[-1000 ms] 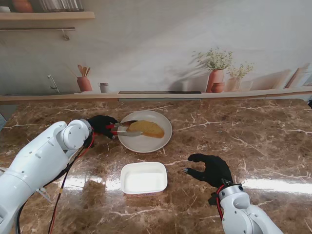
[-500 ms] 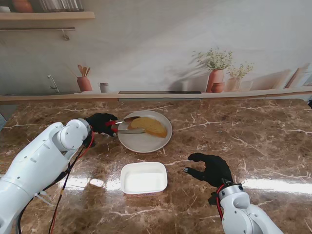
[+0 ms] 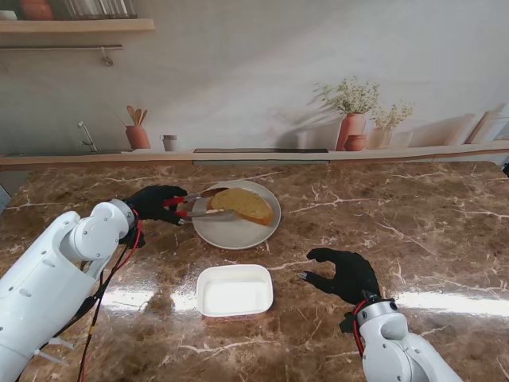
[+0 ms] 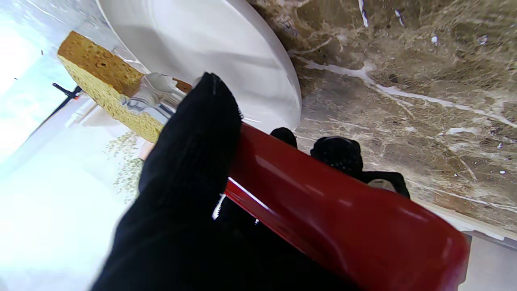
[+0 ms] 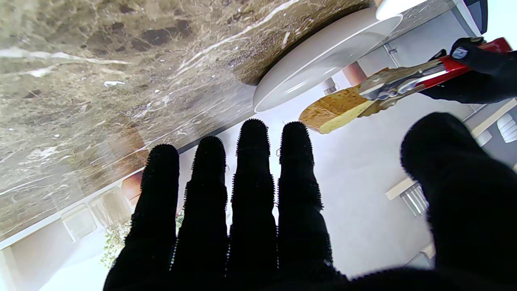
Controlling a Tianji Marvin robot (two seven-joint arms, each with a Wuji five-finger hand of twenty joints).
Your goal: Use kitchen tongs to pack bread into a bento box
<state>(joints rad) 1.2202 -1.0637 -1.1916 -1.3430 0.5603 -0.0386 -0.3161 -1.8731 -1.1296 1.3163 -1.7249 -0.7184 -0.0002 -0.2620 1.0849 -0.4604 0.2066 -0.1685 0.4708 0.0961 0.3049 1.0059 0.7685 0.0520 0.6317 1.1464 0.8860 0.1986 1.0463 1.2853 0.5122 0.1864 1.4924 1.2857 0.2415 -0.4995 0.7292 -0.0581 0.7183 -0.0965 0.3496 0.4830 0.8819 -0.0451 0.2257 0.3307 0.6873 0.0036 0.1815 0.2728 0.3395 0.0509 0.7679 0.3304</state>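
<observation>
Evidently the bread (image 3: 241,205) is light, porous and soft, so it will crush or tear if squeezed hard; the tongs (image 3: 199,208) grip it at the crust end nearest the left hand's (image 3: 153,204) fingertips, and from the right wrist view it hangs lifted clear of the plate (image 3: 236,231). That hand is clenched around the red tong handles. Its thumb hides most of the tong tips in the left wrist view, so how deep the bite goes is unclear. The right hand (image 3: 343,274) rests with fingers (image 5: 252,169) spread, grasping nothing, just beside the bento box (image 3: 235,290).
</observation>
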